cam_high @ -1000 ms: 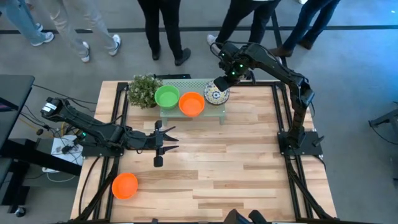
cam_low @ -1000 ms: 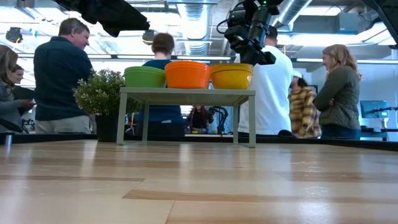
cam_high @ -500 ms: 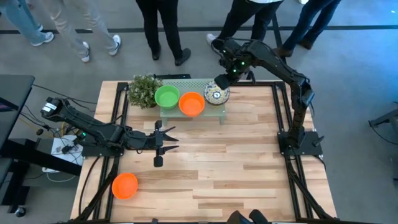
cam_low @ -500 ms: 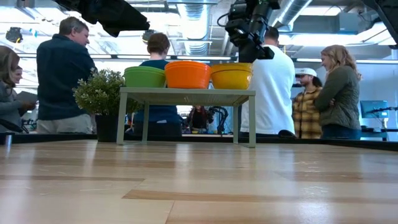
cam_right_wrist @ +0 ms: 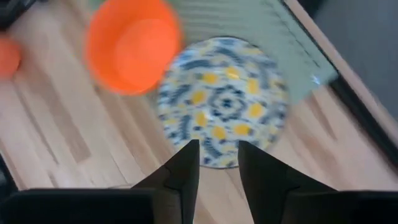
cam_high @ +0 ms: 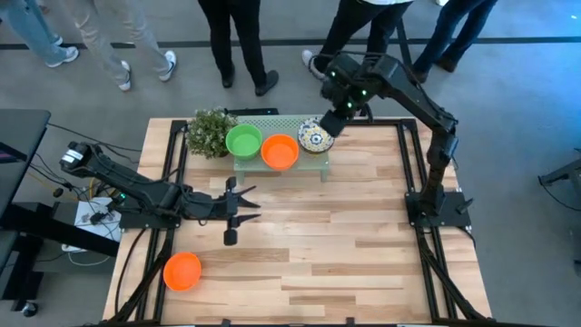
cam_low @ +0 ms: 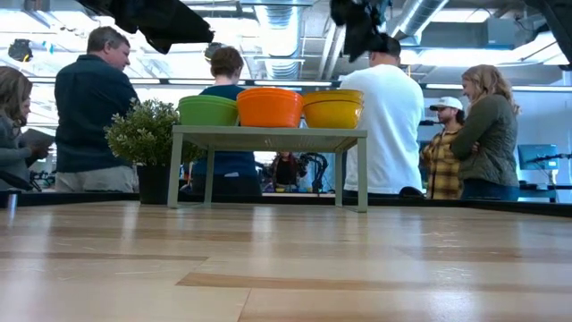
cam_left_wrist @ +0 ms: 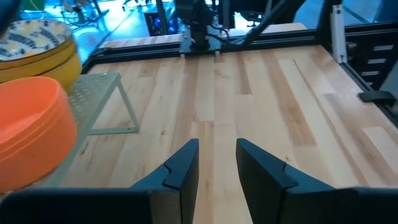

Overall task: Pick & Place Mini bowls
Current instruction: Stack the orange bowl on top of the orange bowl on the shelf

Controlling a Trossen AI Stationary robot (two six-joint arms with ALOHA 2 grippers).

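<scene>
Three bowls point(cam_high: 280, 150) on stand point(cam_high: 272, 122)

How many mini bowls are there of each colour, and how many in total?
Green: 1, the green bowl on the stand.
Orange: 2, the orange bowl on the stand and the orange bowl on the table.
Patterned blue and yellow: 1, the patterned bowl on the stand.
Total: 4 bowls.

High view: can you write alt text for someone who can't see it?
Seen from above, three small bowls, green, orange and floral, sit in a row on a pale green stand, with the right claw open just beside the floral one. The left claw waits mid-table; another orange bowl sits near the front left corner.
</scene>
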